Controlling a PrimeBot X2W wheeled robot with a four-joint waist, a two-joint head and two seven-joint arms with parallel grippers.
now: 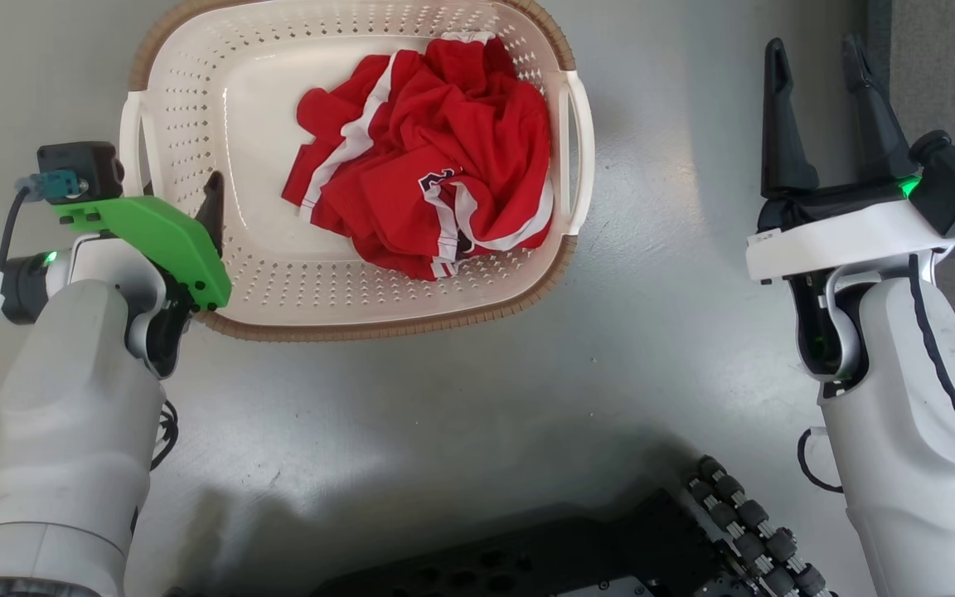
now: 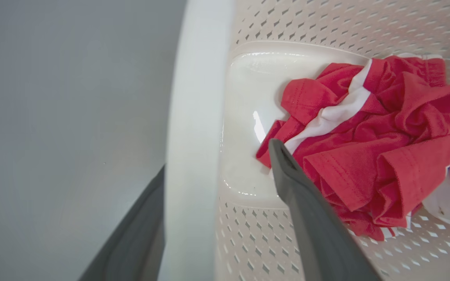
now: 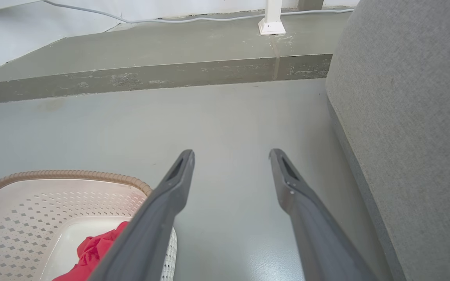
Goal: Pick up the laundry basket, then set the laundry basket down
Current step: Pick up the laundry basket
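Basket [image 1: 196, 108] on floor [image 1: 444, 431], handles to robot's left and right. Left gripper [image 2: 217, 156] spread astride left handle [image 2: 193, 97], not clamped. Right gripper [image 1: 813, 48] spread wide, empty, well apart.

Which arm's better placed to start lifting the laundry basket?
Left. The left gripper stands with jaws open astride the side handle of the laundry basket, one finger inside, one outside. The right gripper hangs open over the floor, apart from the opposite handle.

Glossy perforated plastic laundry basket [image 1: 320, 278], matt red cloth [image 1: 436, 157], smooth faintly shiny floor [image 1: 444, 431]
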